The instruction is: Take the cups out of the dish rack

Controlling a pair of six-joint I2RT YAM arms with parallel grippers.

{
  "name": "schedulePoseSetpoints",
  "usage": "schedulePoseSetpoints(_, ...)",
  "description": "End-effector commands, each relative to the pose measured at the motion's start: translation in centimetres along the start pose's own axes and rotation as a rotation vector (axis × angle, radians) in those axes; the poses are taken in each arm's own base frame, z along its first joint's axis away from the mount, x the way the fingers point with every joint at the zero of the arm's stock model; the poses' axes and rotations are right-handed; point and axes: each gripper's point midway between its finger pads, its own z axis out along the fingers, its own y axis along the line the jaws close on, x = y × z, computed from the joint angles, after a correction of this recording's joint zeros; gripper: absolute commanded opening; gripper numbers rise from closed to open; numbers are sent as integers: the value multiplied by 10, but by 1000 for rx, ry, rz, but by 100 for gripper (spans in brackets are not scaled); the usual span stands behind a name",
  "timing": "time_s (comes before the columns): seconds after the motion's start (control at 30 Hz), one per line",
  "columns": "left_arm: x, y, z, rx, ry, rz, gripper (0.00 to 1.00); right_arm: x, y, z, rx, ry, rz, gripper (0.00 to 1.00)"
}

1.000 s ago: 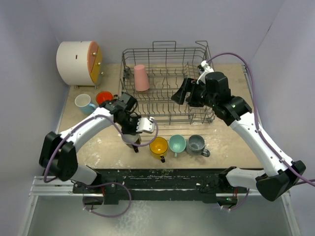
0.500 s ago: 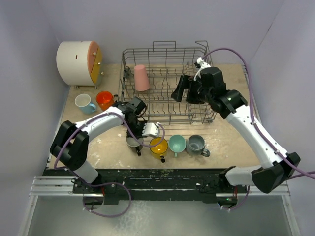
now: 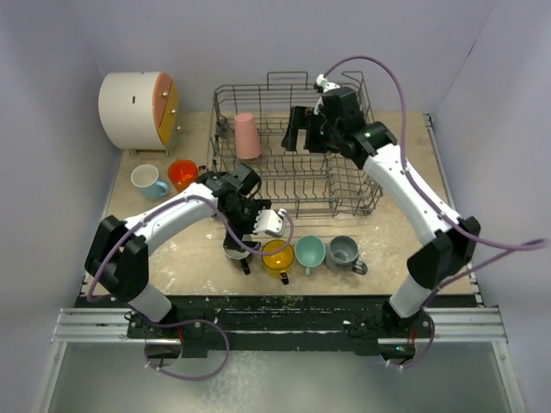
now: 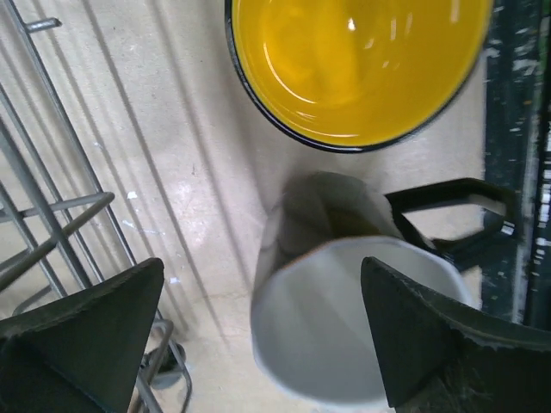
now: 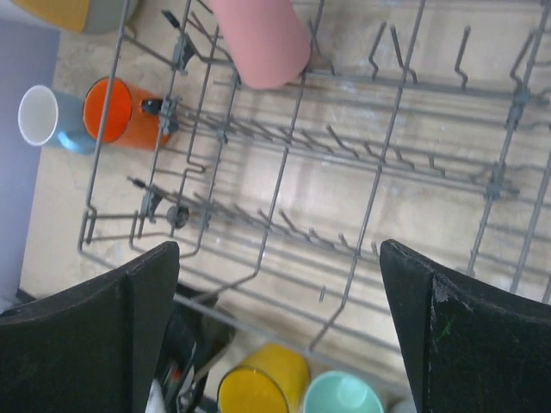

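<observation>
The grey wire dish rack (image 3: pixel 258 87) stands at the back middle with a pink tumbler (image 3: pixel 248 136) lying inside at its left end. My right gripper (image 3: pixel 297 138) hovers open over the rack, just right of the tumbler (image 5: pixel 258 39), with nothing between its fingers (image 5: pixel 103 335). My left gripper (image 3: pixel 237 245) is open above a white cup with a black handle (image 4: pixel 344 344), which stands on the table. Its fingers (image 4: pixel 86 335) sit either side of the cup. Yellow (image 3: pixel 278 255), teal (image 3: pixel 310 252) and grey (image 3: pixel 343 251) mugs stand in a row to the right.
A light blue mug (image 3: pixel 146 180) and an orange mug (image 3: pixel 182 174) stand left of the rack. A white round cabinet with an orange-yellow front (image 3: pixel 138 110) sits at the back left. The rack's front wires (image 4: pixel 52 215) run close beside my left gripper.
My left gripper held the white cup on the table beside the yellow mug and opened, letting go. My right arm swung left and farther back over the rack, its jaws widening.
</observation>
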Motion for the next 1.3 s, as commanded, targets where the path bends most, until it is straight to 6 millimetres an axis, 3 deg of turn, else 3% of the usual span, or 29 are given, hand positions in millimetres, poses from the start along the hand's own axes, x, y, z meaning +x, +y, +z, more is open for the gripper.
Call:
schedulePoseSetpoints(0.0,-33,9,-66,-140,-87,56,99,-30,4,37,10,-44,-65,100)
schedulePoseSetpoints(0.13,-33,28,-126,-291,-158,-8,99,-50,4,82,46,-57,-129,100)
schedulePoseSetpoints(0.23,-10,48,-164,-380,-213,-137,99,-55,11,115,34,-54,-145,100)
schedulePoseSetpoints(0.27,-1,52,-173,-402,-226,-172,99,-52,11,130,32,-43,-146,100)
schedulePoseSetpoints(0.33,23,60,-190,-456,-251,-248,99,-61,24,141,3,-71,-159,100)
schedulePoseSetpoints(0.43,50,70,-199,-517,-253,-320,99,-65,37,159,-36,-100,-172,100)
schedulePoseSetpoints(0.57,80,84,-199,-568,-222,-423,99,-65,45,179,-66,-136,-185,100)
schedulePoseSetpoints(0.77,106,113,-183,-650,-218,-553,98,-56,56,206,-100,-167,-223,100)
schedulePoseSetpoints(0.9,100,119,-158,-569,-282,-583,91,-53,59,216,-115,-186,-233,100)
schedulePoseSetpoints(1.1,89,113,-117,-475,-277,-569,60,-53,61,223,-123,-210,-239,100)
schedulePoseSetpoints(1.27,71,109,-103,-443,-287,-543,59,-55,61,224,-124,-223,-253,100)
